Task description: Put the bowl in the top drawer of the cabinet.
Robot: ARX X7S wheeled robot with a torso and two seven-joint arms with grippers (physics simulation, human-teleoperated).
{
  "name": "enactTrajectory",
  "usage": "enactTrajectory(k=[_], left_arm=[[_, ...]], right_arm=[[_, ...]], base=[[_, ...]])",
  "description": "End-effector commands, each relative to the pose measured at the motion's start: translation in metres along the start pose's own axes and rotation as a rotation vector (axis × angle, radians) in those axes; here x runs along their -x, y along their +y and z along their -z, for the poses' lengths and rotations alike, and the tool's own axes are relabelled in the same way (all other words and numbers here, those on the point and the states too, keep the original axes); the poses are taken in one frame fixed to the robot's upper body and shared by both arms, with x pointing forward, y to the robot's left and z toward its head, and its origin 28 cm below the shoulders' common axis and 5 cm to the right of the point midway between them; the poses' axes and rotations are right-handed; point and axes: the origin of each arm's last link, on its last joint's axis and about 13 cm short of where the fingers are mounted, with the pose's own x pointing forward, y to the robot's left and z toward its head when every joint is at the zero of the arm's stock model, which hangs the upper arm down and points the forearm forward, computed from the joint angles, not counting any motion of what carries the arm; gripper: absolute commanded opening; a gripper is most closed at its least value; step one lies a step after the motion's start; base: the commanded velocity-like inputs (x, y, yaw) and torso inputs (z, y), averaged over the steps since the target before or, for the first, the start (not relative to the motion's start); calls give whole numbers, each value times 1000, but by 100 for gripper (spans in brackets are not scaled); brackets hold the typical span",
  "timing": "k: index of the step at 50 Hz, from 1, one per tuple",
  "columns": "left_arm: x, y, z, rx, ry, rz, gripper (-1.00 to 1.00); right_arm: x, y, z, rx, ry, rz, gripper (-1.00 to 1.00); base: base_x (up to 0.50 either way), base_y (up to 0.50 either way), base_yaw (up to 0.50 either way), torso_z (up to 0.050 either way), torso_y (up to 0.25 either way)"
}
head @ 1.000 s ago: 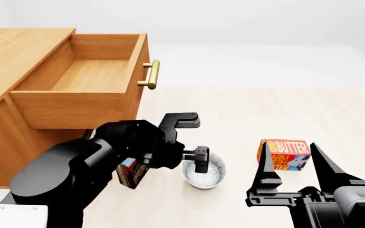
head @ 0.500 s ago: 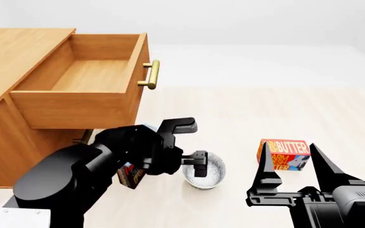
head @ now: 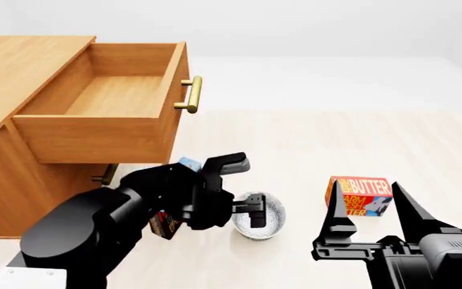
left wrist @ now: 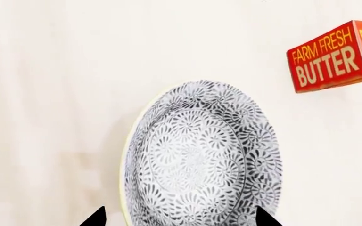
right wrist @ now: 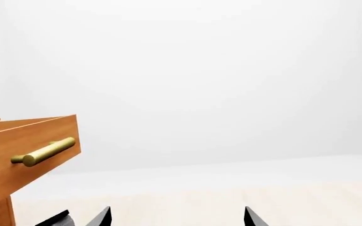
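The robot's left arm [head: 110,217] is a bulky run of glossy black rounded housings, the upper segment smooth and barrel-like, narrowing into blockier black links near the wrist. Its black left gripper [head: 252,212] ends in short, squared fingers carried on a thin ribbed rod. The black right gripper [head: 372,224] carries two long, tapering, blade-like fingers rising from a flat black crossbar. Behind that bar sits a dark grey box-shaped wrist housing [head: 456,256]. A pale grey-white body panel [head: 30,277] shows at the lower corner.

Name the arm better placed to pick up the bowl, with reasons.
Left. The left gripper hangs open right over the bowl, fingers straddling its rim. The right gripper sits apart, beside the butter box.
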Motion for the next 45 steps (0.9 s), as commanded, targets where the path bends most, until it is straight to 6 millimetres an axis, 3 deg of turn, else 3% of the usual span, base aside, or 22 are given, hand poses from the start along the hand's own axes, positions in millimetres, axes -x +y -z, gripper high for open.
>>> enactTrajectory(k=[1, 14, 45], left_arm=[[-3, 0, 3, 39, 1, 34, 100], [-7, 0, 7, 128, -12, 55, 100], [-19, 8, 19, 237, -3, -103, 100]], right_arm=[[-1, -1, 1, 1, 2, 2, 100], [-1, -2, 4, -3, 7, 0, 100], [3, -2, 4, -6, 0, -5, 100]], base=[[0, 0, 0, 0, 0], [0, 0, 0, 0, 0], [0, 0, 0, 0, 0]])
